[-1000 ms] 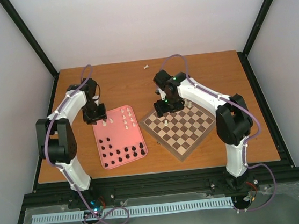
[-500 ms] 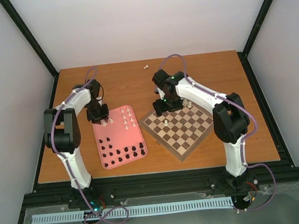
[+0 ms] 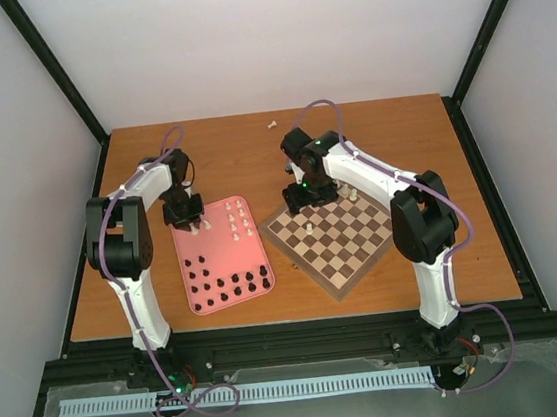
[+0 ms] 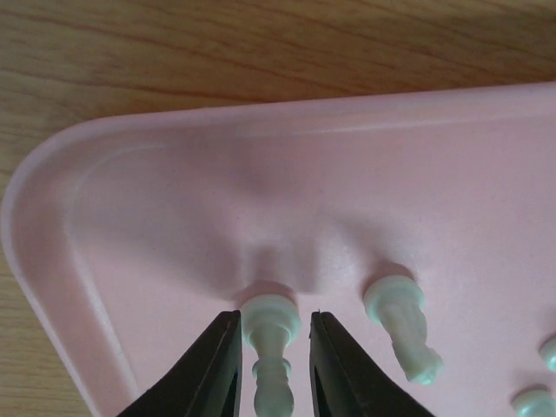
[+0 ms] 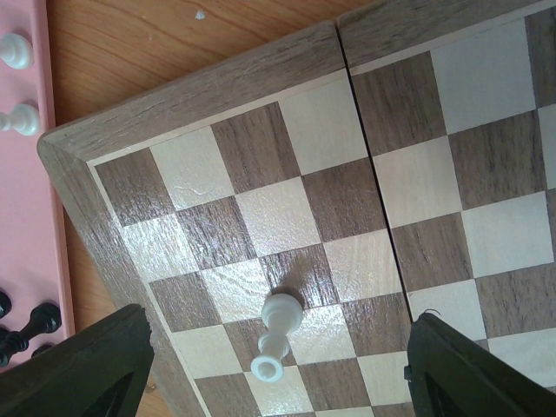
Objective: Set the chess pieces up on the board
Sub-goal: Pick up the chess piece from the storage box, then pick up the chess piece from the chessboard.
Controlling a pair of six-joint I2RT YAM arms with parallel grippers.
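On the counter (image 3: 370, 128) we show the board (image 3: 348, 246) nearly bare, carrying one cream piece (image 5: 280, 326) near the corner that faces the pink tray (image 3: 215, 248), and what look like one or two more at its far edge. The tray holds the black pieces (image 3: 229, 287) and a cluster of cream pieces (image 3: 236, 216), so we judge the set-up barely begun. The right end effector (image 5: 278, 323) hangs wide open and empty over that board piece, while the left end effector (image 4: 274, 317) brackets a cream tray piece (image 4: 268, 323) at the tray's far corner; we cannot tell whether it pinches.
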